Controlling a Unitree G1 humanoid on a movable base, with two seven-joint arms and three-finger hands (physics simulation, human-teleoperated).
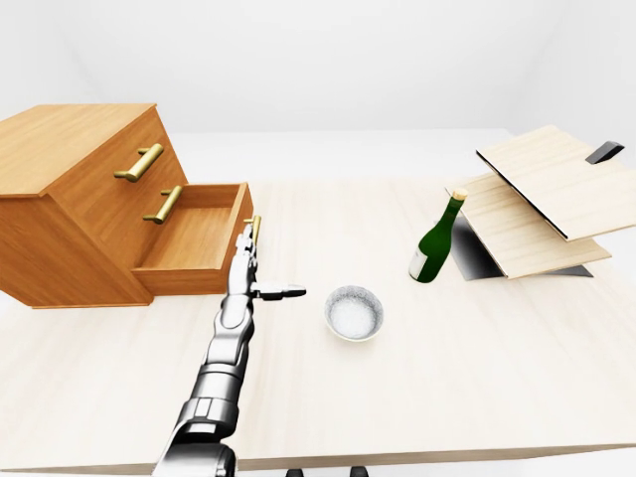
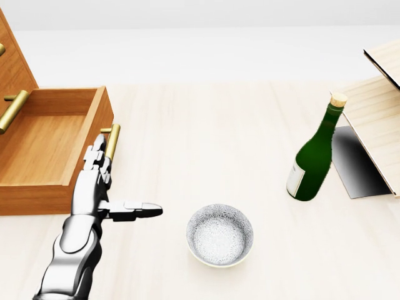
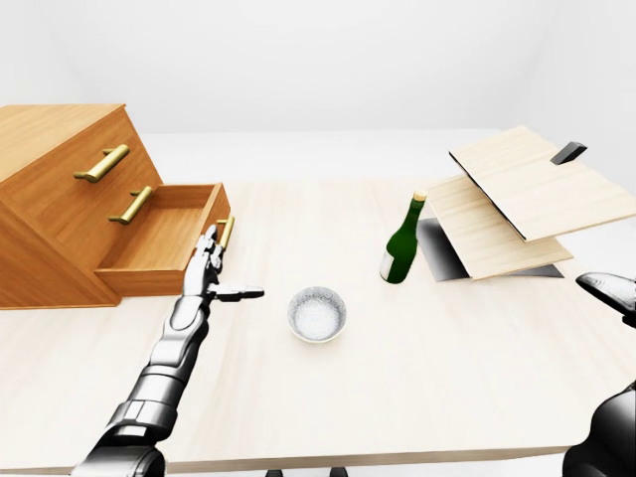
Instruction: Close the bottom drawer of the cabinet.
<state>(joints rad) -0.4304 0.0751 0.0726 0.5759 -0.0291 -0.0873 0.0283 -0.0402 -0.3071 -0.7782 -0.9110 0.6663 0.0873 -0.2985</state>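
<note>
A wooden cabinet (image 1: 70,189) stands at the left of the table. Its bottom drawer (image 1: 194,238) is pulled out and looks empty, with a brass handle (image 2: 111,141) on its face. Two upper drawers are shut. My left hand (image 2: 100,169) is open, fingers stretched flat against the drawer face by the handle, thumb (image 2: 134,210) pointing right. My right hand (image 3: 608,290) shows only at the right edge of the right-eye view, far from the cabinet; its fingers cannot be made out.
A patterned white bowl (image 2: 220,235) sits right of my left hand. A green bottle (image 2: 314,152) with a cork stands further right. Stacked light wooden boards (image 1: 542,204) lean at the table's (image 1: 417,407) right.
</note>
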